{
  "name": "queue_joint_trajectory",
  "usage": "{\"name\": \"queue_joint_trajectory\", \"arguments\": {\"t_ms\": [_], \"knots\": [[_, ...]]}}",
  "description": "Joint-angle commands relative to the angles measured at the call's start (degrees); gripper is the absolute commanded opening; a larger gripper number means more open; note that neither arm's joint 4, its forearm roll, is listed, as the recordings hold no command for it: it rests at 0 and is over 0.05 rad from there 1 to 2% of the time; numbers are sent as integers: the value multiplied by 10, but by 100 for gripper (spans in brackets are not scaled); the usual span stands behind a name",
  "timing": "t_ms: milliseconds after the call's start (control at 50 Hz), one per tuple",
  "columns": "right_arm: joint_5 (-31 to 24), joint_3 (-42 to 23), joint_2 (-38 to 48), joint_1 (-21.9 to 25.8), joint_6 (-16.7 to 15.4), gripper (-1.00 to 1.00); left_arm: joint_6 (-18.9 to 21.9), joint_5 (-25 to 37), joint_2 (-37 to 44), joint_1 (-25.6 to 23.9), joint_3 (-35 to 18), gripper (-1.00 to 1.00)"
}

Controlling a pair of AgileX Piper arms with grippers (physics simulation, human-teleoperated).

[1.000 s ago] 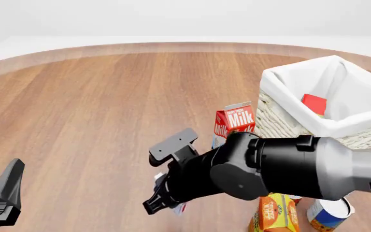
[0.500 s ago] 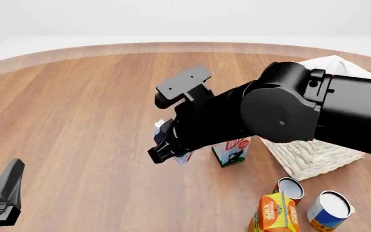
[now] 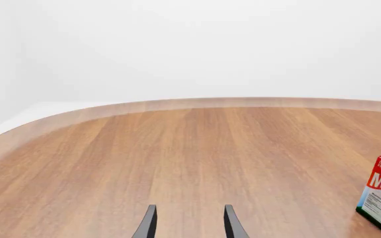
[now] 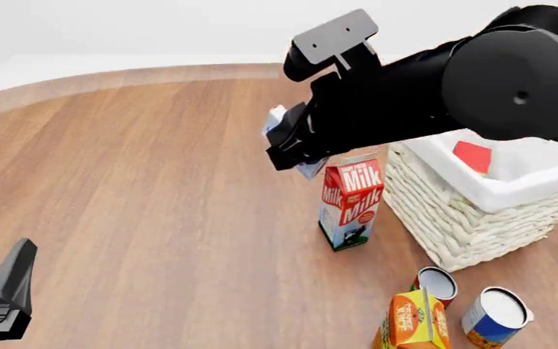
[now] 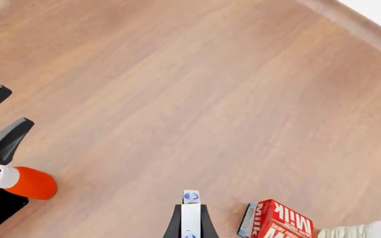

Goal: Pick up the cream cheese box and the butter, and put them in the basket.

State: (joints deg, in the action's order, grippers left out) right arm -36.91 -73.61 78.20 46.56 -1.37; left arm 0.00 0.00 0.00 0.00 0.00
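Note:
My right gripper (image 4: 293, 149) hangs high over the table, shut on the small white cream cheese box (image 4: 277, 123), just left of the milk carton's top. In the right wrist view the box (image 5: 190, 214) shows edge-on between the two fingers, with blue marks on it. The white woven basket (image 4: 453, 211) stands at the right. A red box, the butter (image 4: 472, 156), lies inside it on the cloth lining. My left gripper (image 4: 3, 298) rests low at the near left; in its wrist view it (image 3: 189, 225) is open with nothing between the fingers.
A red-and-white milk carton (image 4: 352, 200) stands upright just left of the basket. An orange juice carton (image 4: 413, 320) and two cans (image 4: 437, 282) (image 4: 495, 316) sit near the front right. An orange-red bottle (image 5: 28, 182) lies beside the left arm.
The right arm has risen from near the tabletop and swung right toward the basket, carrying the cream cheese box. The milk carton is now uncovered. The left arm has not moved.

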Motion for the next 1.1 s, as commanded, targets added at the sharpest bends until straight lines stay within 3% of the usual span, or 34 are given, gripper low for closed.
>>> {"name": "queue_joint_trajectory", "arguments": {"t_ms": [20, 180, 320, 400, 440, 680, 940, 1100], "knots": [[-19, -25, -44, -58, -35, -100, 0, 0, 0, 0, 0, 100], [-19, 6, -88, -111, -26, -100, 0, 0, 0, 0, 0, 100], [-44, 2, -133, -174, -41, -100, 0, 0, 0, 0, 0, 100], [-44, 2, -133, -174, -41, -100, 0, 0, 0, 0, 0, 100], [-60, -12, -154, -217, -55, -100, 0, 0, 0, 0, 0, 100], [-70, -25, -180, -277, -69, -100, 0, 0, 0, 0, 0, 100], [-62, -6, -205, -332, -52, -100, 0, 0, 0, 0, 0, 100], [-41, 20, -217, -391, -29, -100, 0, 0, 0, 0, 0, 100]]}}
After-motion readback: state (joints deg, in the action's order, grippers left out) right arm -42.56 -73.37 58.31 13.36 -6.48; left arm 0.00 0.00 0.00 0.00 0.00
